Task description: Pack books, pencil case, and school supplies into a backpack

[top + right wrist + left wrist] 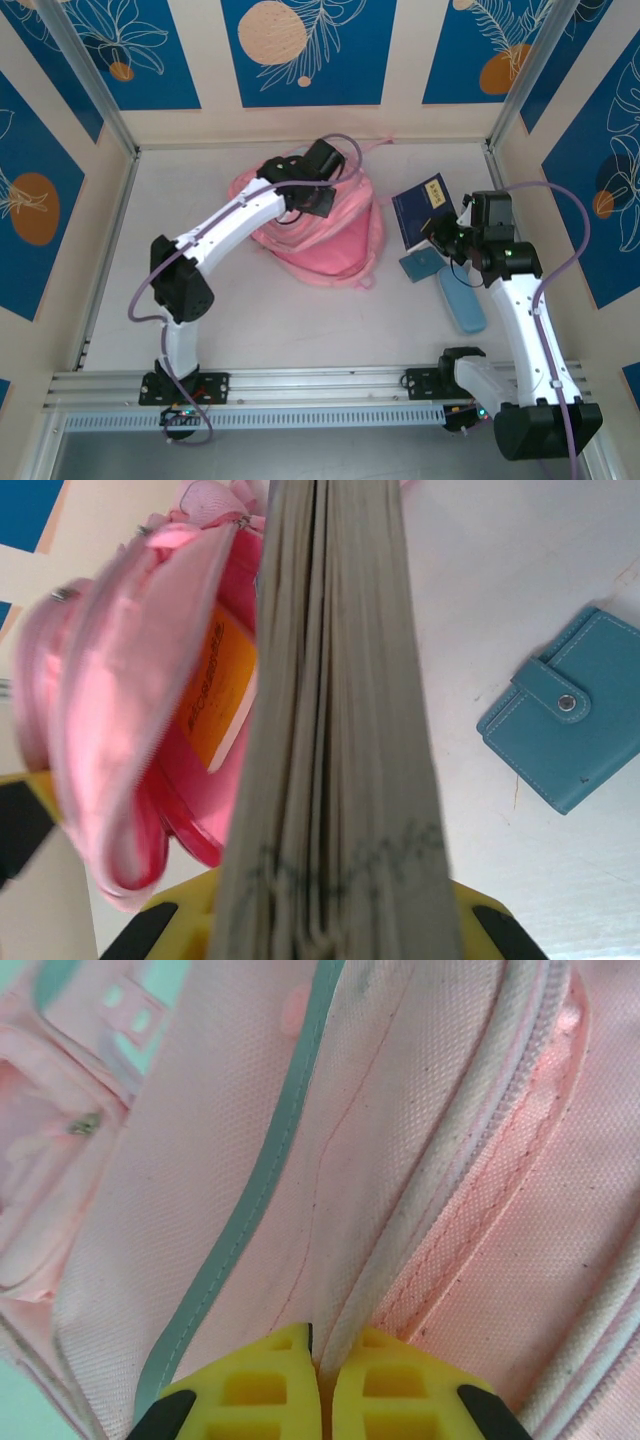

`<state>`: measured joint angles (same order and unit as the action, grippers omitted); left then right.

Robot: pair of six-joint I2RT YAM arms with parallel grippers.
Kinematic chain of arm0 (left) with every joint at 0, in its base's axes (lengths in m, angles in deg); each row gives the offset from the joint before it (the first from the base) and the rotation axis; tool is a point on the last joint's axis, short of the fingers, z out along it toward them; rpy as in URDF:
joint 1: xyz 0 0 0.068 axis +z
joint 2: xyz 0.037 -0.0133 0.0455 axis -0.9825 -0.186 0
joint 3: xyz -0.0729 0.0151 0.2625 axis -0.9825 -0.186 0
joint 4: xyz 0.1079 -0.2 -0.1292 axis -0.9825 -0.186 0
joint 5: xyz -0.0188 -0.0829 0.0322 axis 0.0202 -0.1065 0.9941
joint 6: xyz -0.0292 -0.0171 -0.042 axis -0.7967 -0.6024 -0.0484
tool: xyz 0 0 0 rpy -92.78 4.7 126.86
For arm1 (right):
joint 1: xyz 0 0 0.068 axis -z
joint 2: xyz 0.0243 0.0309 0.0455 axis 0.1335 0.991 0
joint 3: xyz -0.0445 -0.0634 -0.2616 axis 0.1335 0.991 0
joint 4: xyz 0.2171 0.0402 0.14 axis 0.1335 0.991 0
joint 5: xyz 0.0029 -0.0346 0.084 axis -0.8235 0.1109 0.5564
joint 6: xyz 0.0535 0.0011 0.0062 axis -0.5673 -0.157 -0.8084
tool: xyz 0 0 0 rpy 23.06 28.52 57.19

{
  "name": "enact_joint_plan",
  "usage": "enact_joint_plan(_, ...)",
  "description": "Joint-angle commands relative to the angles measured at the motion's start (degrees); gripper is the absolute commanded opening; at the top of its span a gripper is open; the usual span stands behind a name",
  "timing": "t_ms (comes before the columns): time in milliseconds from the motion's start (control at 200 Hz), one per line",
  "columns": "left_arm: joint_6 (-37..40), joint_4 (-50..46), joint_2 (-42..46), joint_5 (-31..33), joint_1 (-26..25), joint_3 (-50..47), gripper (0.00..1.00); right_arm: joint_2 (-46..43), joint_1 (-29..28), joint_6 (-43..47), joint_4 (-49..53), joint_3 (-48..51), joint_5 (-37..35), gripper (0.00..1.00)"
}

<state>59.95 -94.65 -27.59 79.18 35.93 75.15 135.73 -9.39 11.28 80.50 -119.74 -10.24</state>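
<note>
Left gripper [320, 1360] is clenched on a fold of backpack [340, 245] fabric right beside a zip line, on the bag's far upper part. My read is that it's pinching the flap to hold the mouth open.

Right gripper [443, 237] is clamped on the navy book [424, 205]. The book is up off the table [260, 320], just right of the backpack and not touching it. In the right wrist view its page edges run down between the yellow fingers [160, 925], with the bag's opening off to the side.

**Done**
- Yellow book [215, 685] sits inside the backpack's open mouth, part of its cover showing past the pink lining. That's one book in.

**Left to do**
- The navy book is grasped but outside the backpack and needs to go through the opening.
- Pencil case [462, 300] lies flat on the table, right of the backpack and nearer the arm bases, well apart from the bag and untouched.
- Teal wallet [418, 265] lies on the table between the backpack and the pencil case, near the bag's right edge and loose. It probably counts as supplies.
- Can't tell if anything else is inside the backpack.

I'd judge the task under halfway: one item packed, one in hand, two waiting on the table.
</note>
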Motion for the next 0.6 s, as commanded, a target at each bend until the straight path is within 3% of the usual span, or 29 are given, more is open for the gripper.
enact_joint_plan(0,-5.0,4.8,3.9,-0.3,1.2,1.4,0.00,-1.8,-1.3,0.6,-2.7,2.5,4.7,0.05)
enact_joint_plan(125,-5.3,8.9,4.8,-2.5,1.6,1.8,0.00,-1.2,-3.2,-3.1,-6.4,5.3,11.7,0.05)
enact_joint_plan(325,-4.9,11.4,6.0,-4.6,1.6,1.7,0.00,4.0,-8.0,-11.2,-20.4,9.7,22.5,0.06)
enact_joint_plan(595,-5.2,11.2,7.4,-4.1,1.9,-0.1,0.00,20.8,-13.0,-16.8,-36.1,6.7,23.2,0.06)
